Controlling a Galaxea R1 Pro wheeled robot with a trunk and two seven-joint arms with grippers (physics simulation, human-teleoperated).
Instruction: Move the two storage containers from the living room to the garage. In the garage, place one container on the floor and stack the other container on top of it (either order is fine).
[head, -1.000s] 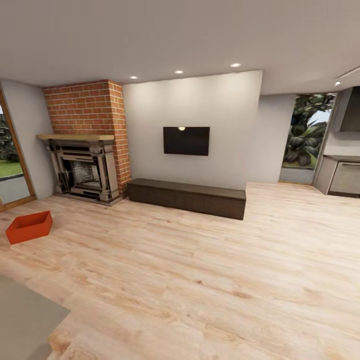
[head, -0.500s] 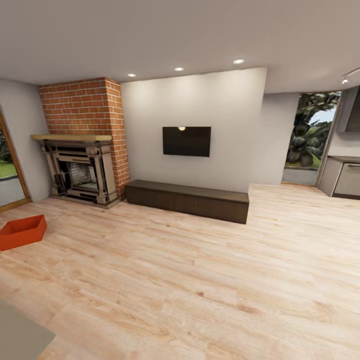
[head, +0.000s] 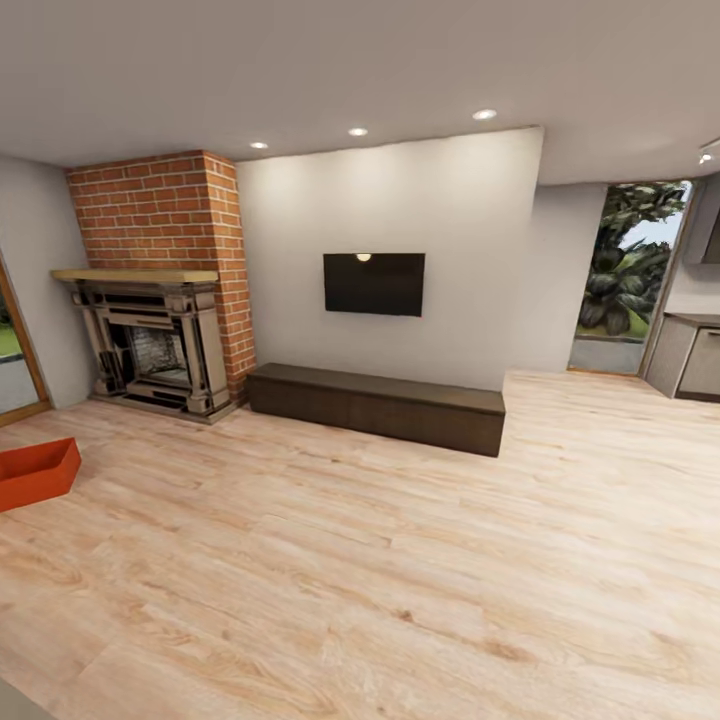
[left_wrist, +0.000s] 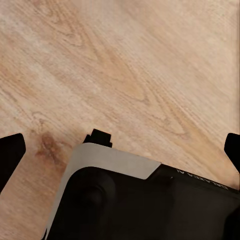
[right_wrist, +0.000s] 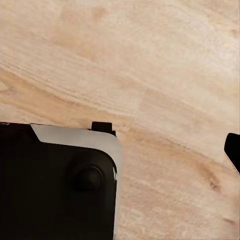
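Your left tool (left_wrist: 120, 150) is spread over bare wood floor (left_wrist: 125, 65); your right tool's spread I cannot tell.

A black TV (head: 373, 284) hangs above a long dark bench (head: 376, 406).

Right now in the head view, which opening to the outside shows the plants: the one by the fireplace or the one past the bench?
The glass door past the dark bench, at the right, shows the leafy plants.
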